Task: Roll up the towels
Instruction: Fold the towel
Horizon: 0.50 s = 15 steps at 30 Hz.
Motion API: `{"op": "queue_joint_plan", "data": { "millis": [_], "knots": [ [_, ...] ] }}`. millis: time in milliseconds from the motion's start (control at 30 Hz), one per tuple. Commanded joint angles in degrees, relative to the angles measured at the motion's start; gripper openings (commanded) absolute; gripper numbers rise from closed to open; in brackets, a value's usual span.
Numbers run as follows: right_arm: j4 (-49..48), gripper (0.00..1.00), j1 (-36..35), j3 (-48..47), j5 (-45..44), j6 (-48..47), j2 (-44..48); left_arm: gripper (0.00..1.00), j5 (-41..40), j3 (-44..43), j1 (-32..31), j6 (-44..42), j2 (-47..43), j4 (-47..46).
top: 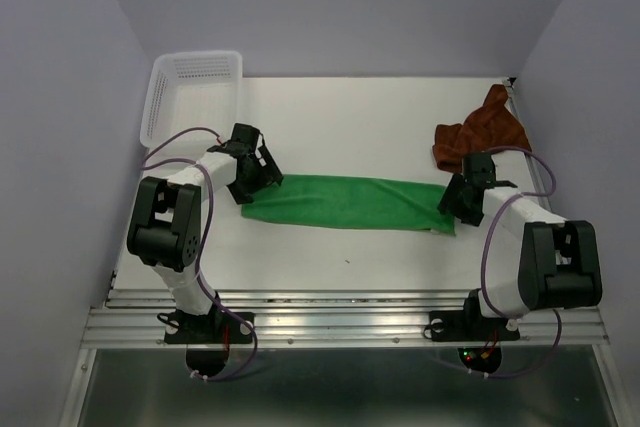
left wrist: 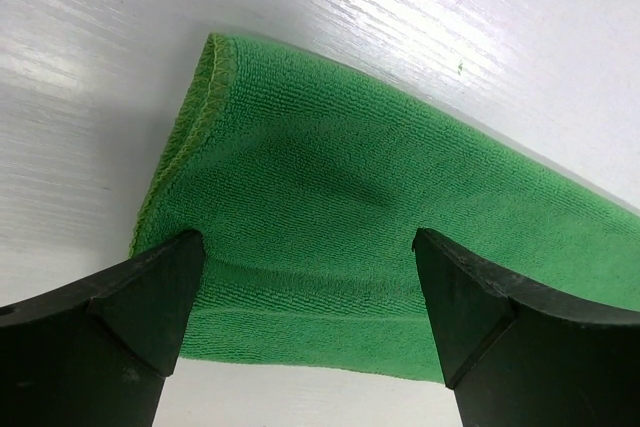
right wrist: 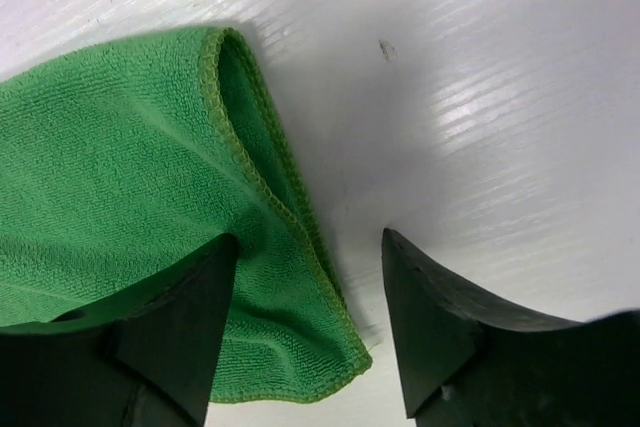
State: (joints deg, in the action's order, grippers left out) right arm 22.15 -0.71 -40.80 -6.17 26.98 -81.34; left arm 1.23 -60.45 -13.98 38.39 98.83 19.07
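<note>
The green towel [top: 345, 204] lies folded into a long flat strip across the middle of the table. My left gripper [top: 250, 187] is open over the strip's left end, its fingers wide apart over the cloth [left wrist: 330, 177]. At the right end my right gripper [top: 455, 205] also stands open, with a narrower gap. The towel's stitched corner [right wrist: 300, 347] lies between its fingers, the left one resting on the cloth and the right one over bare table. The rust-brown towel [top: 480, 132] sits crumpled at the back right, away from both grippers.
A white mesh basket [top: 190, 92] stands at the back left corner, just behind the left arm. Grey walls close in the table on the left, back and right. A metal rail [top: 340, 322] runs along the near edge at the arm bases.
</note>
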Motion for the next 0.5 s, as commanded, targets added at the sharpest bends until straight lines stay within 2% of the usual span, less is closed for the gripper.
{"op": "queue_joint_plan", "data": {
  "millis": [0,33,100,233,467],
  "knots": [
    [-3.26,0.63,0.36,0.63,1.52,-0.79,-2.59,0.99,-4.40,1.65,0.97,-1.74,0.93,1.93],
    [-3.34,0.60,0.36,0.63,1.52,-0.88,-3.64,0.99,-4.57,1.65,1.06,-1.74,0.76,1.94],
    [-3.96,0.41,0.36,0.54,1.34,-0.97,-4.87,0.99,-4.75,1.82,1.14,-1.74,0.75,1.85],
    [-4.57,0.21,0.36,0.02,1.17,-2.36,-5.76,0.99,-5.36,1.91,1.23,-1.74,0.93,2.02],
    [-3.61,0.01,0.36,-2.88,-1.73,-6.15,-4.36,0.99,-6.95,1.82,1.50,-1.74,0.40,2.46]
  ]
}}
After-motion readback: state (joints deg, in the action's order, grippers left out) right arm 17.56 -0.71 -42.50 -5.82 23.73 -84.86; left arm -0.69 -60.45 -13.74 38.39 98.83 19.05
